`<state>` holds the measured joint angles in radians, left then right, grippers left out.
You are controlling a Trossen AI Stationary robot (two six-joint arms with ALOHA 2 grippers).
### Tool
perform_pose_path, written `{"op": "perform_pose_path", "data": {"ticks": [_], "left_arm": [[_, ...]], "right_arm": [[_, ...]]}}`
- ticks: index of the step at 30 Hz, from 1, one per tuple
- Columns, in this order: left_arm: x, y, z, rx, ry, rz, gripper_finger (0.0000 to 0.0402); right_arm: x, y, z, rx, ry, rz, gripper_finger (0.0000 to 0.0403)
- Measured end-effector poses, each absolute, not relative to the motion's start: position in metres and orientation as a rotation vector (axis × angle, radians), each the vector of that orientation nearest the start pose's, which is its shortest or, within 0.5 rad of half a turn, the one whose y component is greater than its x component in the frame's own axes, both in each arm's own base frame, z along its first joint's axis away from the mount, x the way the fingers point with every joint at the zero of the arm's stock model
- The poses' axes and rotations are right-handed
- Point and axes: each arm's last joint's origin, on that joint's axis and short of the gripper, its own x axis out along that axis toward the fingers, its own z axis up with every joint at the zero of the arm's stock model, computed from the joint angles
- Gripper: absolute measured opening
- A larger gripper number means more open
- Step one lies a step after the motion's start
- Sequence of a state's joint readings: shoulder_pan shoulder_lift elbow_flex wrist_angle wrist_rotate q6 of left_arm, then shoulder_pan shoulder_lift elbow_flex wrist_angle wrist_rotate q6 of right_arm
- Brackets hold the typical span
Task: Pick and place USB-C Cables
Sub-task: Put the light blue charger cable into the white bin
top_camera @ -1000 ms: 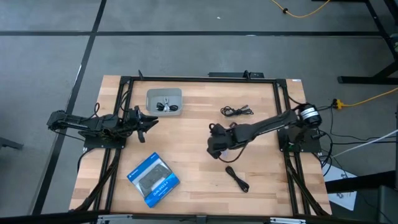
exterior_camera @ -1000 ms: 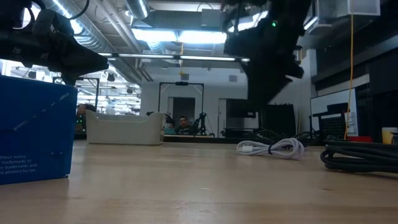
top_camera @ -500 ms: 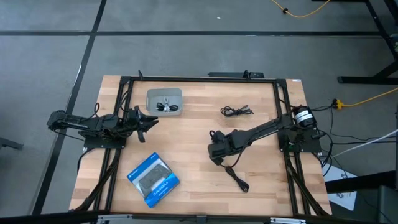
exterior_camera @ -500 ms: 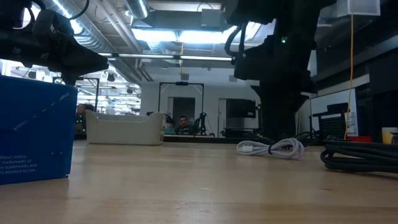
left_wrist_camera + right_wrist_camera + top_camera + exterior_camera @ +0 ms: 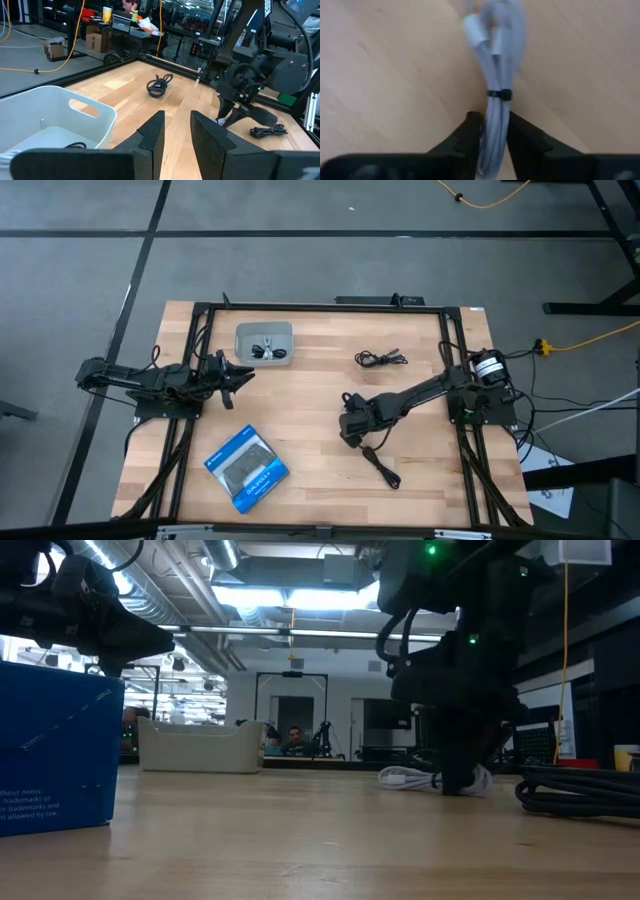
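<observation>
Right gripper (image 5: pixel 490 137) fingers down astride whitish cable (image 5: pixel 496 70), narrow gap, not yet clamped

The whitish cable (image 5: pixel 496 85) sits between the fingers of my right hand (image 5: pixel 492 131), a short folded bundle cinched by a thin dark tie, its white plugs at the far end. It lies flat on the table (image 5: pixel 310 395) (in the low view only its looped ends (image 5: pixel 400 778) peek out past my hand). A stubby black bundle (image 5: pixel 381 467) lies just beside it, nearer the table's front edge. The thin loose black coil (image 5: pixel 380 359) rests well apart, toward the back. Another whitish cable (image 5: pixel 264 350) lies in the white bin (image 5: pixel 246 333).
</observation>
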<state>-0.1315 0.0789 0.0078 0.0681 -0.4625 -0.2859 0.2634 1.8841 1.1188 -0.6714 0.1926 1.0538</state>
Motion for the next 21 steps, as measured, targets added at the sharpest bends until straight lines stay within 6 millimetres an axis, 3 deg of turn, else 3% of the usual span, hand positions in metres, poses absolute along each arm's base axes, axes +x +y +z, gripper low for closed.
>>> {"op": "perform_pose_path", "data": {"ticks": [4, 13, 17, 21], "left_arm": [[0.100, 0.000, 0.166, -0.282, -0.045, 0.329, 0.0086], [0.100, 0.000, 0.166, -0.282, -0.045, 0.329, 0.0086], [0.100, 0.000, 0.166, -0.282, -0.044, 0.329, 0.0086], [0.100, 0.000, 0.166, -0.282, -0.044, 0.329, 0.0086]], "right_arm": [[0.326, 0.080, 0.136, 0.498, 1.221, -0.672, 0.0022], [0.350, 0.069, 0.165, 0.244, 1.041, -0.709, 0.0020], [0.366, 0.049, 0.185, 0.079, 0.917, -0.792, 0.0020], [0.383, 0.020, 0.206, 0.025, 0.851, -0.806, 0.0020]]}}
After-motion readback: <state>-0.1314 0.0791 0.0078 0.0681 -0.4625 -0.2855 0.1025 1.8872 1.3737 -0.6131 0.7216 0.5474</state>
